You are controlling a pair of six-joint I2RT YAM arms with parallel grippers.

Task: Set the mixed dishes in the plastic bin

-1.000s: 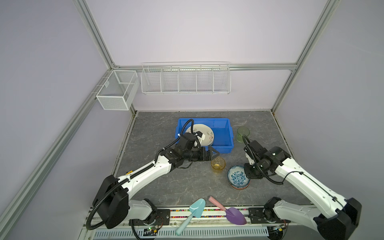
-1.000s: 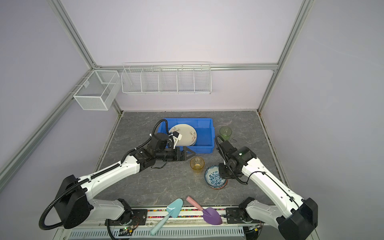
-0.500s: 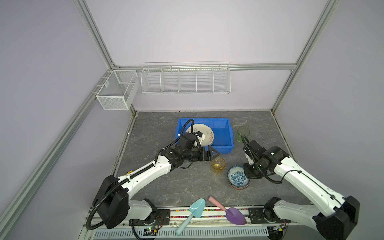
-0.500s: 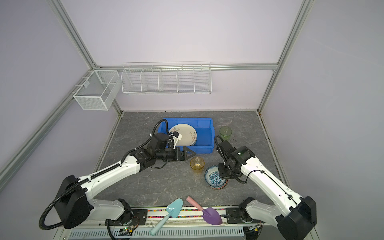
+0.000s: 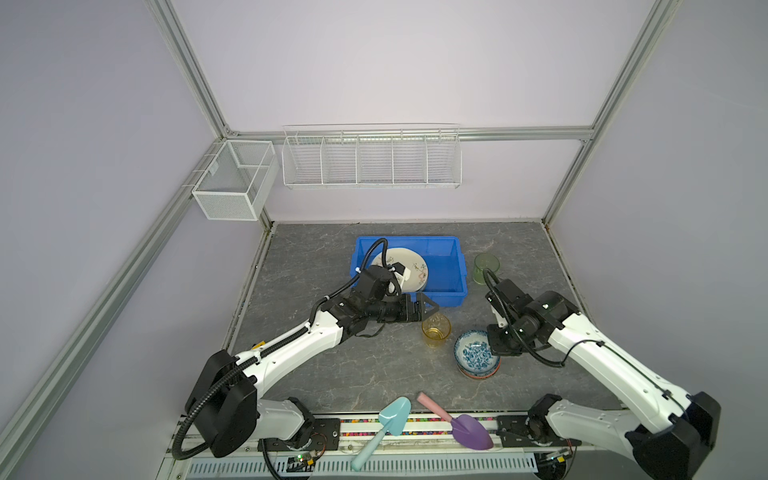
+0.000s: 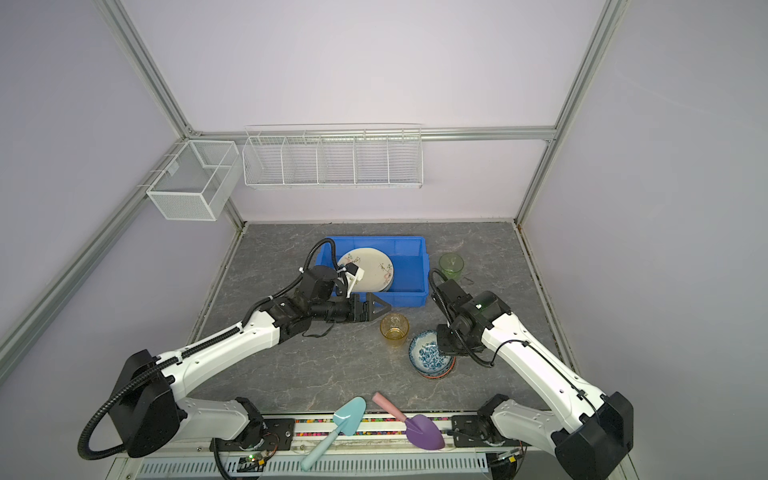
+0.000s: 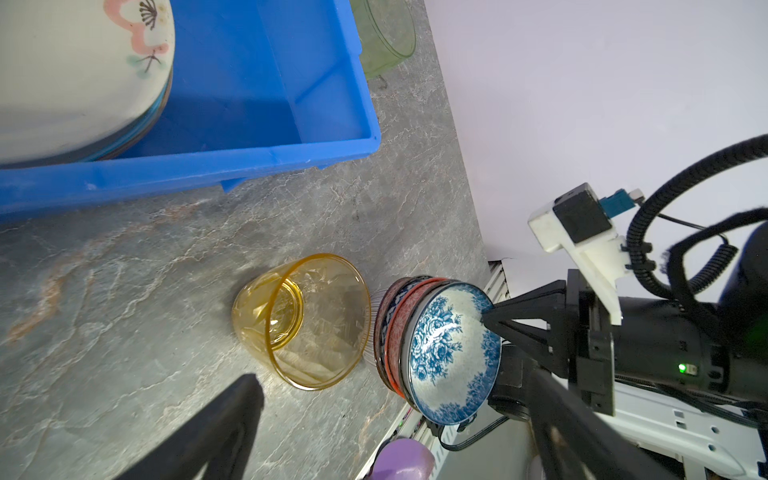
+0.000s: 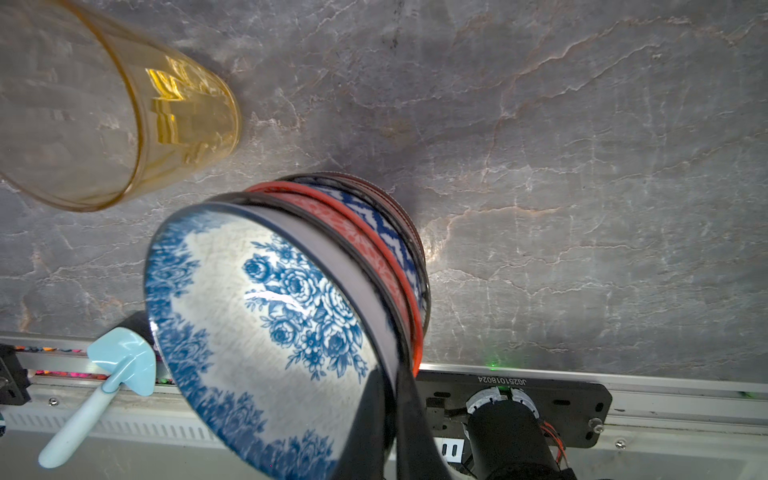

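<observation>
The blue plastic bin [image 5: 455,286] [image 7: 316,153] stands at mid-table with a stack of plates [image 5: 411,270] [image 7: 75,83] in its left half. In front of it an amber tumbler [image 5: 435,330] [image 7: 307,320] stands upright, and a green tumbler [image 5: 486,268] stands to the bin's right. A nest of several bowls [image 5: 476,359] sits right of the amber tumbler, with a blue-white floral bowl [image 8: 266,316] [image 7: 449,353] on top. My right gripper [image 5: 495,348] [image 8: 390,399] is shut on that bowl's rim, one finger inside and one outside. My left gripper [image 5: 433,309] [image 7: 395,415] hovers open just behind the amber tumbler, holding nothing.
A teal toy shovel [image 5: 384,428] [image 8: 104,386] and a purple one [image 5: 461,428] lie across the front rail. White wire baskets [image 5: 372,158] hang on the back wall and the left wall [image 5: 232,183]. Walls close in the table's left, back and right sides.
My right gripper's jaws have closed onto the top bowl's rim, and that arm has edged slightly left. The left arm has not moved.
</observation>
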